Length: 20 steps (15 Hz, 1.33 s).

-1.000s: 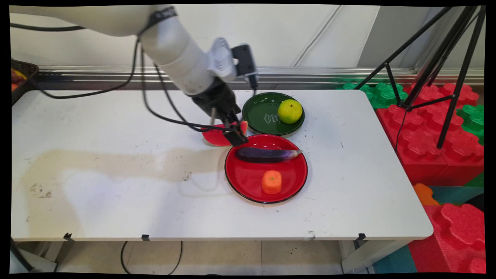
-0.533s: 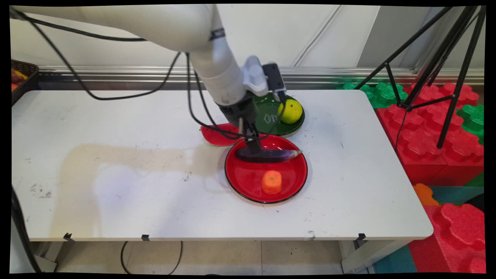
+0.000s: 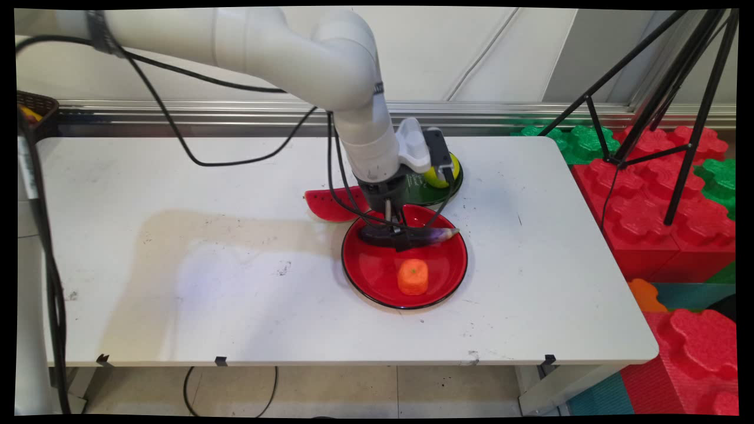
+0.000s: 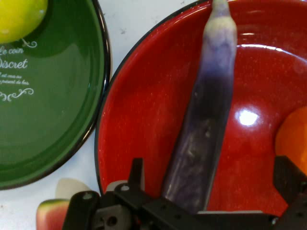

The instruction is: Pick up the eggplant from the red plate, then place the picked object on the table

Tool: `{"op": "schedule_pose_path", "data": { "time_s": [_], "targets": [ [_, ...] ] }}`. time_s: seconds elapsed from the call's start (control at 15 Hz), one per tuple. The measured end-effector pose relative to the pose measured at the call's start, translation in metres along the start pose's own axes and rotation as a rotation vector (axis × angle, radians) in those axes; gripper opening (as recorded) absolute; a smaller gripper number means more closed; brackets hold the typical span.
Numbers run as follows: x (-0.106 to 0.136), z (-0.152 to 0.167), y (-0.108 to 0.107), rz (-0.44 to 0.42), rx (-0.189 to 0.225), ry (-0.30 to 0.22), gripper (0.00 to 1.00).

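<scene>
I've got the black two-finger gripper (image 3: 400,238) down in the round red plate (image 3: 377,274), its fingers spread to either side of the long purple eggplant (image 3: 433,235). In the hand view the eggplant (image 4: 206,129) runs up between the two fingers (image 4: 136,175), and I can't tell whether the pads touch it. The arm's wrist hides most of the round green plate (image 3: 450,185) behind the red plate and part of the yellow-green citrus fruit (image 3: 433,176) on it. The hand view cuts the orange carrot chunk (image 4: 292,139) at its right edge. The red watermelon slice (image 3: 330,206) lies on the white table (image 3: 177,247), just left of the red plate. I count two plates, one eggplant, one carrot chunk (image 3: 412,277), one citrus, one slice.
</scene>
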Motion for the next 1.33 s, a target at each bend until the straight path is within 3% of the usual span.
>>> {"op": "schedule_pose_path", "data": {
  "time_s": [0.53,0.6,1.0,1.33],
  "targets": [
    [0.01,0.038,-0.004,0.012,-0.015,-0.039,1.0],
    [0.011,0.04,-0.004,0.012,-0.015,-0.04,0.0],
    [0.016,0.035,-0.006,0.025,0.002,-0.035,0.0],
    [0.012,0.0,-0.007,0.024,0.038,-0.014,0.0]
  ]
}}
